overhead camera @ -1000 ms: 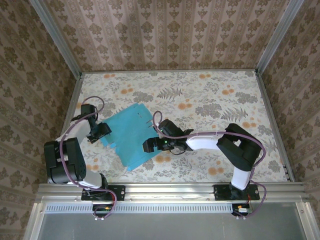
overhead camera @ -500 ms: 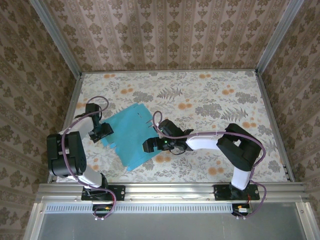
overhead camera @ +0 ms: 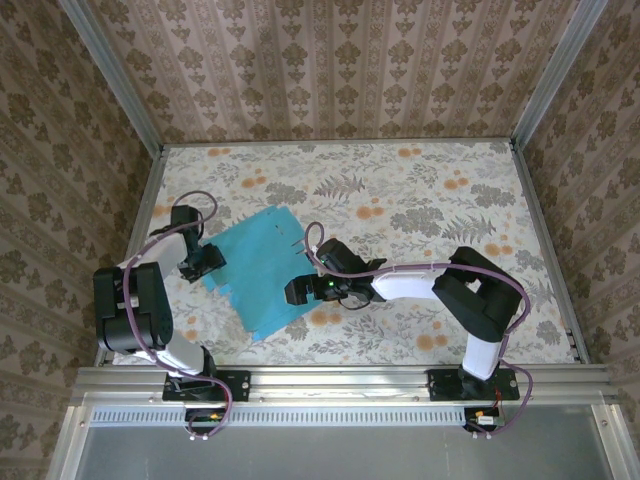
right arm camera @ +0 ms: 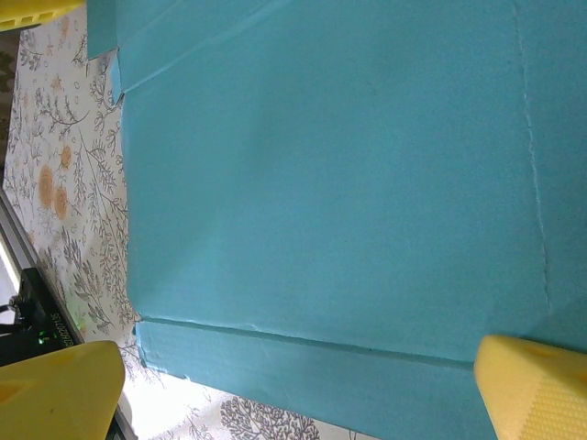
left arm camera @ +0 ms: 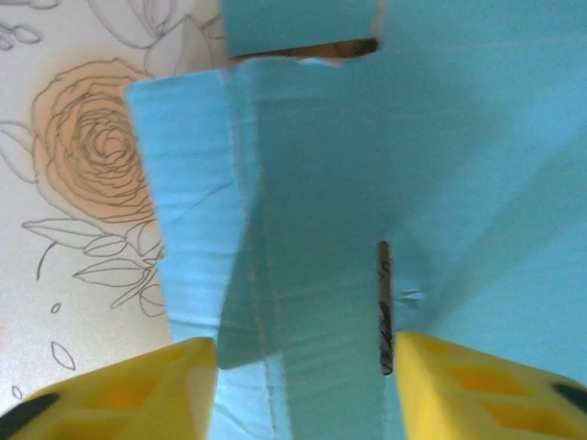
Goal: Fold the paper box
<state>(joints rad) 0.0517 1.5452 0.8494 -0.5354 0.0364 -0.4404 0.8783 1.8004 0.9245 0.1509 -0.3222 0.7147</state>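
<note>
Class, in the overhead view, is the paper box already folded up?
No, the paper box lies spread out flat, blue face up.

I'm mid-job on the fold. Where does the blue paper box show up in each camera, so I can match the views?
Top view: paper box lies left of centre on the table.
Left wrist: paper box, a creased flap with a slit, across the middle and right.
Right wrist: paper box covers most of the picture.
Shared landmark: the floral tablecloth along the card's edge.
</note>
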